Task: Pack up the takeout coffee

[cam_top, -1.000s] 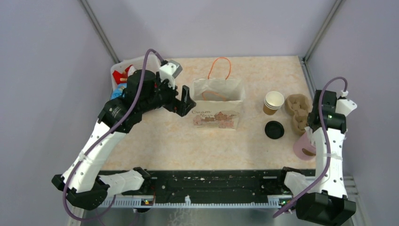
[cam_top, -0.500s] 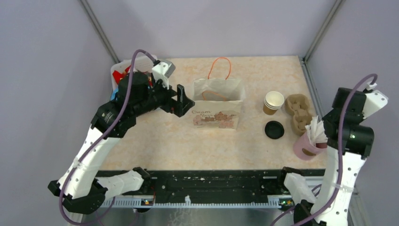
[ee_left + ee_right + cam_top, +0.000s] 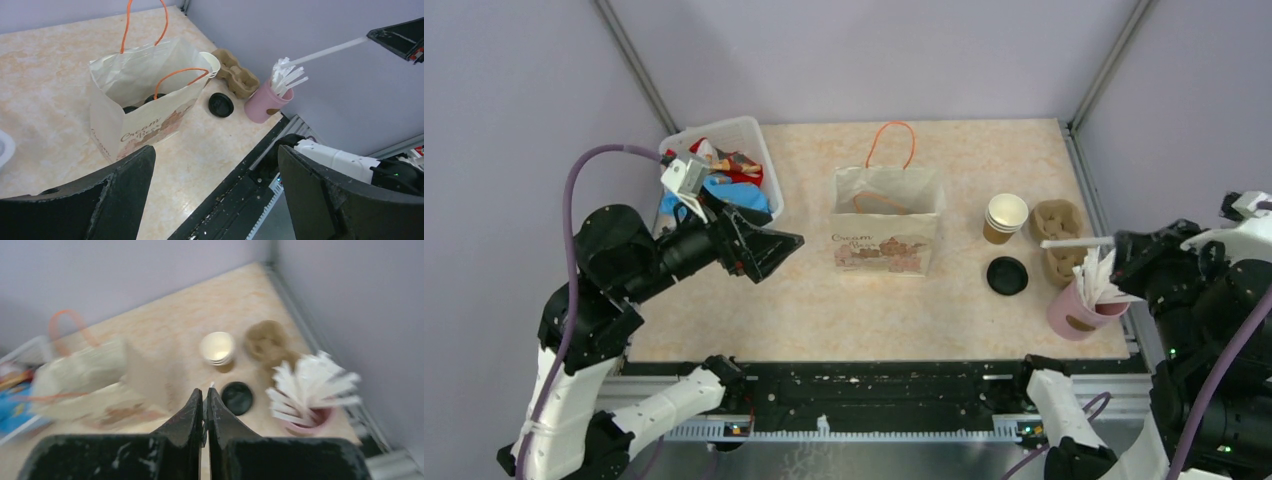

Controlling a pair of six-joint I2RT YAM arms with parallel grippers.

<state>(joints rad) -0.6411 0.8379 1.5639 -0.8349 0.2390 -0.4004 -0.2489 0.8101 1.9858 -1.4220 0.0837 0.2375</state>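
Packing looks under way, black-lidded cups already in the bag; brown cups point(image 3: 1005, 217) stand stacked, unlidded, on the desk point(image 3: 824, 300) right of the bag point(image 3: 886, 235), black lid point(image 3: 1007, 275) just beside. Right end effector point(image 3: 1121, 246) pinches a white stick point(image 3: 1074, 241); left end effector point(image 3: 776, 250) spread wide, empty.

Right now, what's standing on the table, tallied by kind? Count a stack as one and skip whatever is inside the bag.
paper bag: 1
stack of brown cups: 1
black lid: 1
pulp tray: 1
pink cup of sticks: 1
white bin: 1
Total: 6
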